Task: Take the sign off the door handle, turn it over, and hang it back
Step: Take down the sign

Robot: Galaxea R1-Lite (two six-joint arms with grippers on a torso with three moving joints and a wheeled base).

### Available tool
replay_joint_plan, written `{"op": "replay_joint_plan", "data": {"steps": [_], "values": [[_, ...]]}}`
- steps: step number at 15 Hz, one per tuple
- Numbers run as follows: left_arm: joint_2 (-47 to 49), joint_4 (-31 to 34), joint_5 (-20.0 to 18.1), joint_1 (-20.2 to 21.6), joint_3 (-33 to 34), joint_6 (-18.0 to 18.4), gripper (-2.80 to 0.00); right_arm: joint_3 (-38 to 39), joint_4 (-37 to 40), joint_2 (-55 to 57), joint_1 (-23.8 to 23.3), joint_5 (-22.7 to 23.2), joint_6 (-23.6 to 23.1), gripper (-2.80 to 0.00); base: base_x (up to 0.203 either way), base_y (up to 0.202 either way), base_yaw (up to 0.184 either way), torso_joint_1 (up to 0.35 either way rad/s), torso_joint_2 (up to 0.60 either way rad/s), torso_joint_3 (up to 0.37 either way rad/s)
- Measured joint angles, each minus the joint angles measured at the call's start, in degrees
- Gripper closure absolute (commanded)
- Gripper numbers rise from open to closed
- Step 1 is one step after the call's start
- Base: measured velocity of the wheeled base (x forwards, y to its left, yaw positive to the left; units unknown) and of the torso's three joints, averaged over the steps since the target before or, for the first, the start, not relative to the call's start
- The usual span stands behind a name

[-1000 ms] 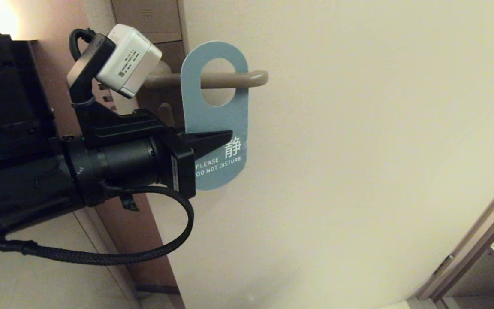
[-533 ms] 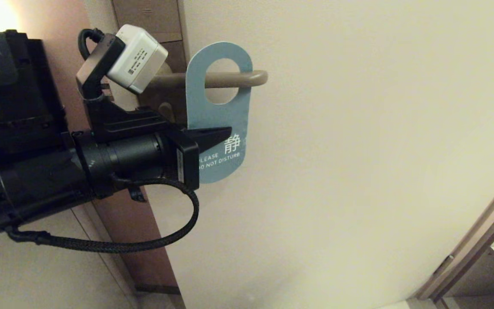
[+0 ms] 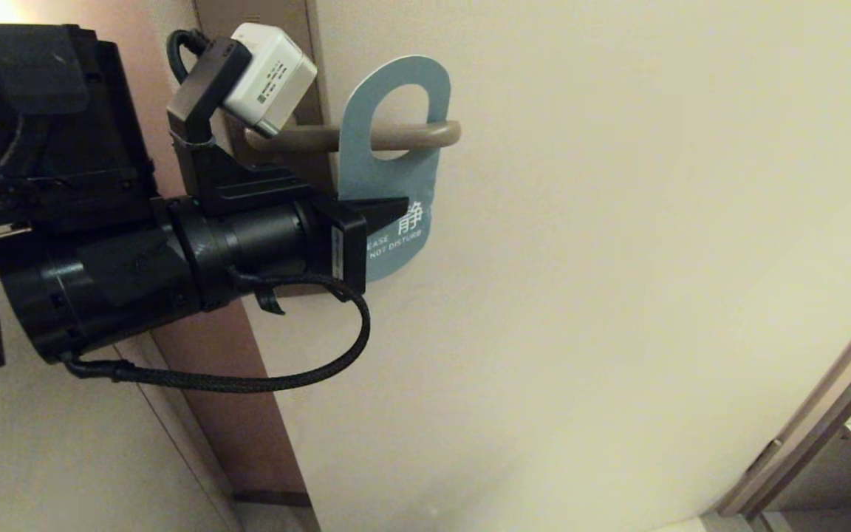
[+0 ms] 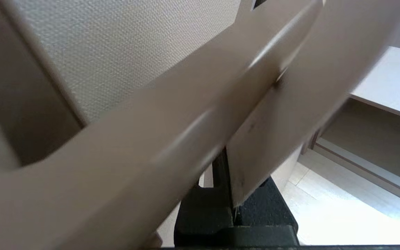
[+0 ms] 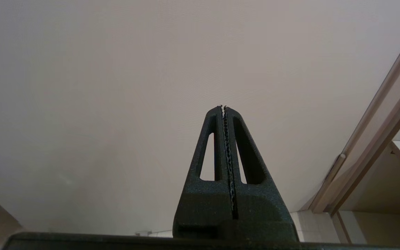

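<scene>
The sign (image 3: 396, 177) shows its blue side and hangs through its oval hole on the door handle (image 3: 425, 135), a beige lever. It sits tilted, its top leaning right, with the lever low in the hole. My left gripper (image 3: 400, 205) comes in from the left and is shut on the sign's lower half, just above the white lettering. In the left wrist view the sign's card (image 4: 290, 104) runs down between the black fingers (image 4: 217, 208), and the lever (image 4: 116, 156) crosses close in front. My right gripper (image 5: 223, 107) is shut on nothing and faces the bare door.
The pale door panel (image 3: 617, 258) fills most of the head view. A brown lock plate (image 3: 263, 22) stands behind the left wrist camera. A wooden frame edge (image 3: 802, 443) runs along the lower right, with an open cabinet beyond.
My left arm has risen and shifted right with the sign in its grip. The sign has gone up and tilted, so the lever now sits lower in the hole.
</scene>
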Motion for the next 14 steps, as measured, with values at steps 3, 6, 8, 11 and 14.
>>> {"op": "replay_joint_plan", "data": {"steps": [3, 6, 8, 11, 14], "values": [[0.6, 0.0, 0.6, -0.6, -0.4, 0.0, 0.0, 0.0, 0.0, 0.0, 0.0, 0.0, 0.0, 0.0, 0.0, 0.0, 0.0, 0.0, 0.0, 0.0], [0.9, 0.0, 4.2, -3.1, -0.5, 0.0, 0.0, 0.0, 0.0, 0.0, 0.0, 0.0, 0.0, 0.0, 0.0, 0.0, 0.0, 0.0, 0.0, 0.0], [1.0, 0.0, 6.4, -5.0, -0.5, 0.0, 0.0, 0.0, 0.0, 0.0, 0.0, 0.0, 0.0, 0.0, 0.0, 0.0, 0.0, 0.0, 0.0, 0.0], [1.1, -0.1, 9.8, -6.7, -0.5, 0.9, 0.0, 0.0, 0.0, 0.0, 0.0, 0.0, 0.0, 0.0, 0.0, 0.0, 0.0, 0.0, 0.0, 0.0], [1.6, -0.2, 15.9, -8.2, -0.3, 2.9, 0.0, 0.0, 0.0, 0.0, 0.0, 0.0, 0.0, 0.0, 0.0, 0.0, 0.0, 0.0, 0.0, 0.0]]}}
